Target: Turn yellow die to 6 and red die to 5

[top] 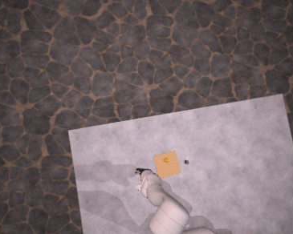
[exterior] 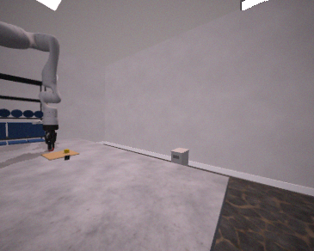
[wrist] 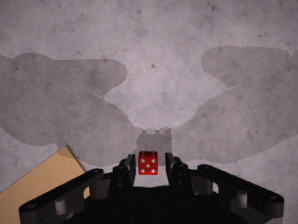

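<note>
The red die (wrist: 148, 164) is off the mat, with five pips on the face turned to the wrist camera. My gripper (wrist: 150, 162) (exterior: 51, 148) (top: 138, 171) points down over it, partly open. In the wrist view the die lies between the two fingertips with a gap on each side. The yellow die (top: 166, 160) (exterior: 66, 151) rests on the orange mat (top: 169, 171) (exterior: 54, 156) (wrist: 50, 175); its pips are too small to read. The black die (top: 186, 162) (exterior: 67, 157) is on the table beside the mat, its pips unreadable.
The pale table (top: 231, 136) (exterior: 140, 193) carries the mat to the side of the gripper. The mat's near corner shows at the lower left of the wrist view. The arm (top: 170, 214) reaches in from below in the top view. A small grey box (exterior: 180, 156) stands far away.
</note>
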Tool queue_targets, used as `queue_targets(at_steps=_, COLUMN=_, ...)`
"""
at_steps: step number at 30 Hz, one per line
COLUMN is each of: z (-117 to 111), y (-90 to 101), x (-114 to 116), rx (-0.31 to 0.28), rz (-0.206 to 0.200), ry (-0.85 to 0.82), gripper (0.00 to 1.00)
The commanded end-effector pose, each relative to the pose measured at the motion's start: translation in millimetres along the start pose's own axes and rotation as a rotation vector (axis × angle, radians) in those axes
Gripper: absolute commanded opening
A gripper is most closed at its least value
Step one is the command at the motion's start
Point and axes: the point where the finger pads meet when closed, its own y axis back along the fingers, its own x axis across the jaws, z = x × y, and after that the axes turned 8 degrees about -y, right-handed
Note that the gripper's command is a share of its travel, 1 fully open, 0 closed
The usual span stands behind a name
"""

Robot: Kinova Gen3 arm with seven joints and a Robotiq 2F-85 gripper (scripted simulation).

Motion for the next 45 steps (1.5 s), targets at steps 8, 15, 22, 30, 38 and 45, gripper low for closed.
queue_targets(at_steps=8, z=0.0, y=-5.8, x=-2.0, rx=0.000, rz=-0.005, ry=0.000, gripper=0.35)
queue_targets(at_steps=15, z=0.0, y=-5.8, x=-2.0, rx=0.000, rz=-0.005, ry=0.000, gripper=0.35)
queue_targets(at_steps=22, z=0.0, y=-5.8, x=-2.0, rx=0.000, rz=-0.005, ry=0.000, gripper=0.35)
queue_targets(at_steps=30, z=0.0, y=-5.8, x=-2.0, rx=0.000, rz=-0.005, ry=0.000, gripper=0.35)
queue_targets(at_steps=38, z=0.0, y=-5.8, x=-2.0, rx=0.000, rz=-0.005, ry=0.000, gripper=0.35)
queue_targets(at_steps=45, z=0.0, y=-5.8, x=-2.0, rx=0.000, rz=-0.005, ry=0.000, gripper=0.15)
